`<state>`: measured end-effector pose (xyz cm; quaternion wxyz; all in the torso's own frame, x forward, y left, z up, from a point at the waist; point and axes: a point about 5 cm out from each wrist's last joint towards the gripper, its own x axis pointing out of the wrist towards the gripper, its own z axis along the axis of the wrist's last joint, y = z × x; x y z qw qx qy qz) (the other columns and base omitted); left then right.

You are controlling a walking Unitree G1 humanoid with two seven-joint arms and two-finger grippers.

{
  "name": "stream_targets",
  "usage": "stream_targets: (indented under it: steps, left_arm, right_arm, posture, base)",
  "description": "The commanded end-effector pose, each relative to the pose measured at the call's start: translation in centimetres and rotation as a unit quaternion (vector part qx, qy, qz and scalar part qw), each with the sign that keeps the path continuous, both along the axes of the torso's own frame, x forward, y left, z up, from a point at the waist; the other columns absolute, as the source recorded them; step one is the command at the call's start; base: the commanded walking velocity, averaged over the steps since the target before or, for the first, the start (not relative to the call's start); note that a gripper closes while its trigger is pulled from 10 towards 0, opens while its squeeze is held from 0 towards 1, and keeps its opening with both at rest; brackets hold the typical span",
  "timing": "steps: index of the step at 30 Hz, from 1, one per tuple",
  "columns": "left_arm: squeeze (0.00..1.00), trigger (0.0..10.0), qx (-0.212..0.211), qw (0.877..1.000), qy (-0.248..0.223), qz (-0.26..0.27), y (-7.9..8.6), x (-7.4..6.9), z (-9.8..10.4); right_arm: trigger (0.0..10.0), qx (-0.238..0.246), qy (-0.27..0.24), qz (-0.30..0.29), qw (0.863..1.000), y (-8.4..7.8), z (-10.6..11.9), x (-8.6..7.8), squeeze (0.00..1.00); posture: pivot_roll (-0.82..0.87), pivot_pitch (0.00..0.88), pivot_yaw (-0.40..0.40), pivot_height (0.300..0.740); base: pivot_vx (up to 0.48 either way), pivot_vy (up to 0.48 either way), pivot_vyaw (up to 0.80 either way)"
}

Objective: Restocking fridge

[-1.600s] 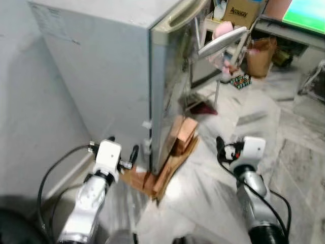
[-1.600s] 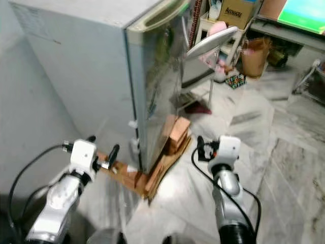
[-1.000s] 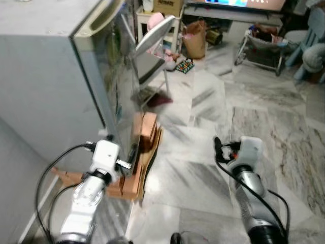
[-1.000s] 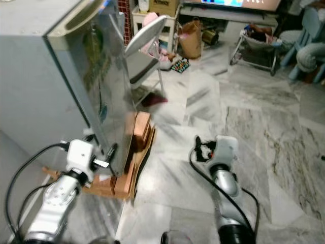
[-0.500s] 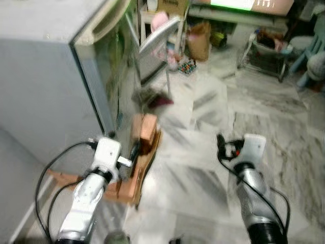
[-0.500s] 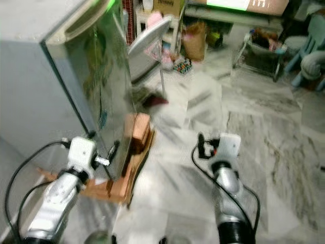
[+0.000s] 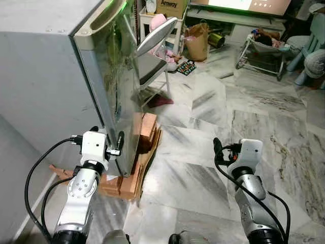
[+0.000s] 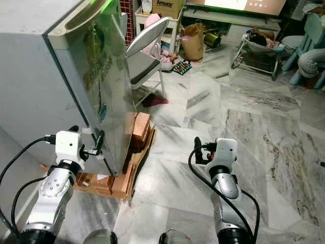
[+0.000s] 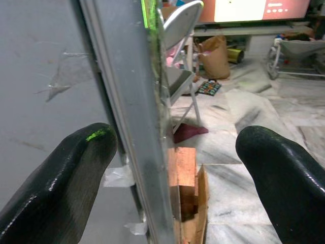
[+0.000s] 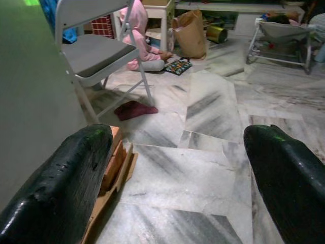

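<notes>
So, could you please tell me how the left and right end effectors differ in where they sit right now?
The left end effector straddles the fridge door's edge, one finger on each side; the right end effector hangs over bare marble floor, near nothing. The left sits beside the wooden blocks; the right is well clear of them. Both are open and empty.

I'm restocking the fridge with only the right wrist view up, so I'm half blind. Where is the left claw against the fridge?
Observer: The left claw is open at the fridge's front corner, with one finger by the grey side wall and the other out past the door's edge.
Operator: Is the door open?
Observer: It looks shut. Its handle sits at the door's top, well above that claw.
Operator: And my right claw?
Observer: The right claw is open over the marble floor, apart from the fridge.
</notes>
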<state>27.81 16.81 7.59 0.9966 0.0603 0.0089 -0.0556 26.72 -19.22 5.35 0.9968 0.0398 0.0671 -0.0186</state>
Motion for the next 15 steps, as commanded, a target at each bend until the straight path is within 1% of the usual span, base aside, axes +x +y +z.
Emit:
stream_targets:
  steps: [1, 2, 3, 5, 6, 8, 9, 10, 13, 14, 15]
  left_arm:
    - [0.0, 10.0, 0.0, 1.0, -0.005, 0.015, 0.4, 0.7, 0.2]
    - [0.0, 10.0, 0.006, 1.0, -0.007, 0.018, 0.4, 1.3, 0.3]
    - [0.0, 10.0, 0.01, 1.0, -0.008, 0.018, 0.3, 1.5, 0.3]
    - [0.0, 10.0, 0.006, 1.0, -0.007, 0.022, 0.3, 2.4, 0.5]
    - [0.0, 10.0, 0.006, 1.0, -0.007, 0.022, 0.3, 2.4, 0.5]
    - [0.0, 10.0, 0.002, 1.0, -0.01, 0.023, 0.2, 3.3, 0.8]
    - [0.0, 10.0, 0.0, 1.0, -0.01, 0.024, 0.2, 3.4, 0.8]
    - [0.0, 10.0, 0.003, 1.0, -0.012, 0.021, 0.1, 3.9, 1.0]
    - [0.0, 10.0, 0.014, 1.0, -0.017, 0.018, 0.1, 4.5, 1.3]
    - [0.0, 10.0, 0.017, 0.999, -0.019, 0.022, 0.2, 4.9, 1.4]
    - [0.0, 10.0, 0.017, 0.999, -0.019, 0.022, 0.2, 4.9, 1.4]
  right_arm:
    - [10.0, 0.003, -0.013, 0.002, 1.0, 0.0, 0.8, 0.0, 0.0]
    - [10.0, -0.003, -0.025, 0.015, 1.0, 0.2, 1.4, 0.0, 0.0]
    - [10.0, -0.009, -0.03, 0.023, 0.999, 0.4, 1.6, 0.0, 0.0]
    - [10.0, -0.022, -0.042, 0.041, 0.998, 0.9, 2.3, 0.0, 0.0]
    - [10.0, -0.022, -0.042, 0.041, 0.998, 0.9, 2.3, 0.0, 0.0]
    - [10.0, -0.02, -0.037, 0.045, 0.998, 0.9, 2.3, -0.3, 0.0]
    - [10.0, -0.019, -0.036, 0.046, 0.998, 0.9, 2.2, -0.3, 0.0]
    - [10.0, -0.017, -0.031, 0.057, 0.998, 1.0, 2.2, -0.7, 0.0]
    - [10.0, -0.017, -0.034, 0.089, 0.995, 1.5, 2.4, -1.3, 0.0]
    - [10.0, -0.024, -0.032, 0.122, 0.992, 2.0, 2.6, -1.9, 0.0]
    - [10.0, -0.024, -0.032, 0.122, 0.992, 2.0, 2.6, -1.9, 0.0]
  posture:
    - [0.05, 0.096, -0.055, 0.74]
    - [0.04, 0.099, -0.052, 0.74]
    - [0.03, 0.099, -0.051, 0.74]
    - [0.02, 0.1, -0.049, 0.74]
    - [0.02, 0.1, -0.049, 0.74]
    - [0.01, 0.102, -0.049, 0.74]
    - [0.01, 0.102, -0.049, 0.74]
    - [0.01, 0.105, -0.051, 0.74]
    - [0.01, 0.11, -0.054, 0.74]
    - [0.0, 0.113, -0.056, 0.74]
    - [0.0, 0.113, -0.056, 0.74]
  base:
    - [0.0, 0.0, 0.0]
    - [0.0, 0.0, 0.0]
    - [0.0, 0.0, 0.0]
    - [0.0, 0.0, 0.0]
    - [0.0, 0.0, 0.0]
    - [0.0, 0.0, 0.0]
    - [0.0, 0.0, 0.0]
    - [0.0, 0.0, 0.0]
    - [0.0, 0.0, 0.0]
    - [0.0, 0.0, 0.0]
    - [0.0, 0.0, 0.0]
